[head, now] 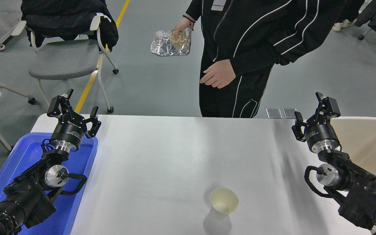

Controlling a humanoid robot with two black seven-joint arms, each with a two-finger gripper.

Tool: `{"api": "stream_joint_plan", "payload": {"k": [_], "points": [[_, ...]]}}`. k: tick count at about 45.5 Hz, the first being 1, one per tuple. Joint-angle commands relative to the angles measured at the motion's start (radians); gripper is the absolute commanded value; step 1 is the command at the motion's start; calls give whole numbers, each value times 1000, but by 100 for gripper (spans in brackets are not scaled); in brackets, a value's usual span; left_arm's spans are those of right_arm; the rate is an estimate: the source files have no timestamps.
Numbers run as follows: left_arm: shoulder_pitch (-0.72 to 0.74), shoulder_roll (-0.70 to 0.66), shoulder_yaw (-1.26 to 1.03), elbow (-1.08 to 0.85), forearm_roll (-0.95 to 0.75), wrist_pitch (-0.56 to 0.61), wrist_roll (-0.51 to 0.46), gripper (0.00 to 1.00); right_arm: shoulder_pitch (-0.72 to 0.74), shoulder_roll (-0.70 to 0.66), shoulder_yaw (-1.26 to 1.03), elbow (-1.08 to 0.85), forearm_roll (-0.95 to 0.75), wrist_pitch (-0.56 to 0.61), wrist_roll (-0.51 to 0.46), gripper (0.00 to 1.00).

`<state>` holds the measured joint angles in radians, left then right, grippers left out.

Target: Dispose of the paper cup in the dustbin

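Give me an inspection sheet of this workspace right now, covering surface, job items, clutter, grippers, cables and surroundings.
Surface: white table, bare apart from one cup.
Job's things: paper cup upright near the front edge, untouched; dustbin at the table's right end.
Clutter: blue tray at the left, under the left arm.
Grippers: left gripper open, parked above the tray; right gripper open, raised beside the dustbin, away from the cup.
Cables: black loops at both wrists, clear of the cup.
Surroundings: person standing at the far side holding crumpled foil; grey chair behind left.
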<state>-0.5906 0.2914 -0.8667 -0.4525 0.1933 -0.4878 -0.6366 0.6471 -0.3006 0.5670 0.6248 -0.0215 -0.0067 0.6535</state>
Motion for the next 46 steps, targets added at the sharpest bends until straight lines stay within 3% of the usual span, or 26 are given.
{"api": "stream_joint_plan", "payload": {"k": [1, 46], "points": [[0, 0, 0, 0, 0, 0, 0, 100, 0, 8, 1, -1, 0, -1, 2, 99], [0, 0, 0, 0, 0, 0, 0, 100, -11, -3, 1, -20, 2, 40, 6, 99]]}}
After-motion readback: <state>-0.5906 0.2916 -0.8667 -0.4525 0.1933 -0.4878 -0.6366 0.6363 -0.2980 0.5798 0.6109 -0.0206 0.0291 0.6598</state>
